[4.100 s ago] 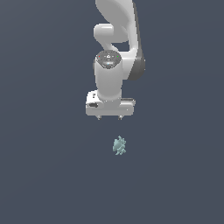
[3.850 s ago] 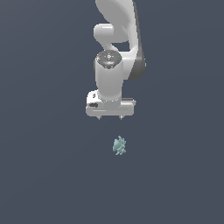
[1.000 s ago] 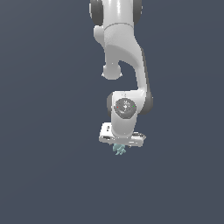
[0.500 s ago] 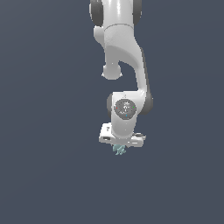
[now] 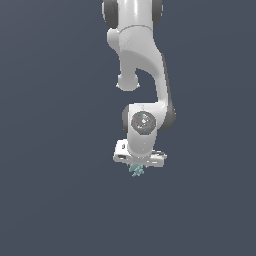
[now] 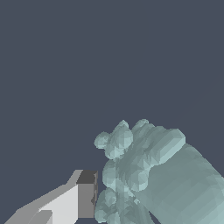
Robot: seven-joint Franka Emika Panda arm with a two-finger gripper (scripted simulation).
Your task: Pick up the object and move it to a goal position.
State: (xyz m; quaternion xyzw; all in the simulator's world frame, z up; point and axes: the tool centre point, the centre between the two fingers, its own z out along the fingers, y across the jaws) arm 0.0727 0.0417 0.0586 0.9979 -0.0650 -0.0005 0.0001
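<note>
The clump [image 5: 136, 171] hides most of the pincer [image 5: 138, 169] fingers.

The arm [image 5: 142, 65] wore a smooth, glossy white shell like moulded plastic, with dark matt bands at its joints. Just below the gripper [image 5: 138, 166], the object [image 5: 136, 171] looked pale teal, matt and rough, its surface knobbly. One finger [image 6: 83, 194] showed a dark matt pad.

Clump tucked right under the claw
The object [image 5: 136, 171] sits directly beneath the claw [image 5: 138, 165], touching one finger [image 6: 85, 194].
</note>
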